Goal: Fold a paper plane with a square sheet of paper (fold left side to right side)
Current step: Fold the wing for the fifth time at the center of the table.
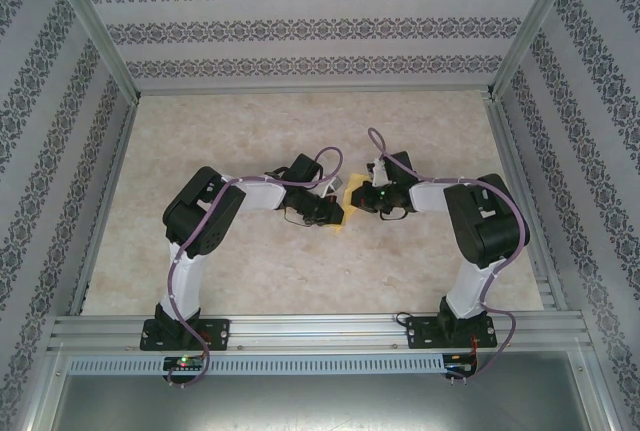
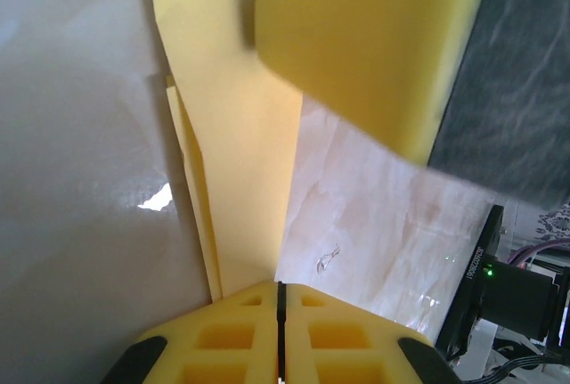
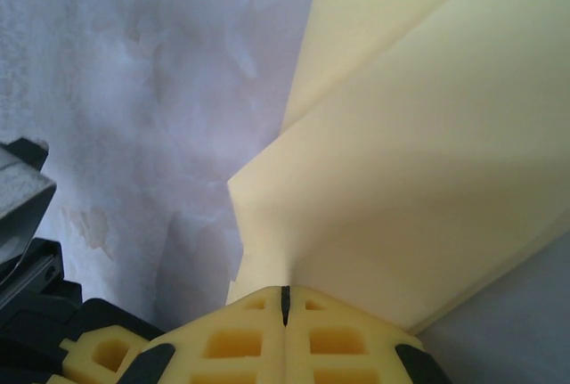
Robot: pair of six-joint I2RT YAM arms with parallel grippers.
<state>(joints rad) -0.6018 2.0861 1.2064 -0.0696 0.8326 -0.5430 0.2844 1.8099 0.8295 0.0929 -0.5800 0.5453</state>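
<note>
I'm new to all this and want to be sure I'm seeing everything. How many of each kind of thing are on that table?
Robot arms: 2, the left arm and the right arm
Pincers: 2, the left pincer and the right pincer
Sheets of paper: 1, the folded yellow sheet
Total: 5

Reaching with the left arm [image 1: 200, 221] from 7 o'clock up to a raised elbow, then across toward 3 o'clock, ending in the left gripper [image 1: 333, 213] just at 5 o'clock of centre, pads [image 2: 232, 339] pressed together on the paper [image 2: 240, 179] edge. Mirroring with the right arm [image 1: 480, 226] from 5 o'clock, folded toward 9 o'clock, right gripper [image 1: 362, 197] likewise clamped on the paper. Almost meeting tip to tip at centre.
</note>
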